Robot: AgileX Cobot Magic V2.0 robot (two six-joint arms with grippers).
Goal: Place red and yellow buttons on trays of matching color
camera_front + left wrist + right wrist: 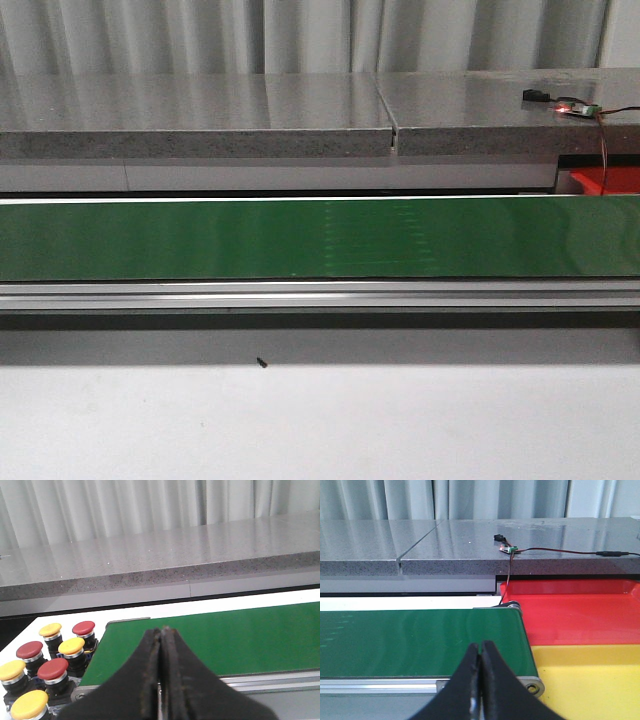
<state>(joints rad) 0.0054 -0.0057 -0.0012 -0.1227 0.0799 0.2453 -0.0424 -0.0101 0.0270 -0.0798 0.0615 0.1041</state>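
both my tools, left tool (pixel 161 670) and right tool (pixel 481 680), are pinched closed on nothing, over the green belt (pixel 320 238).

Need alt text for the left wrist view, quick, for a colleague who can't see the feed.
The left gripper, fingers pressed shut and empty, points over a bare green conveyor belt. Beside the belt's end stand seven push buttons, three red and four yellow; a grey stone ledge runs behind.
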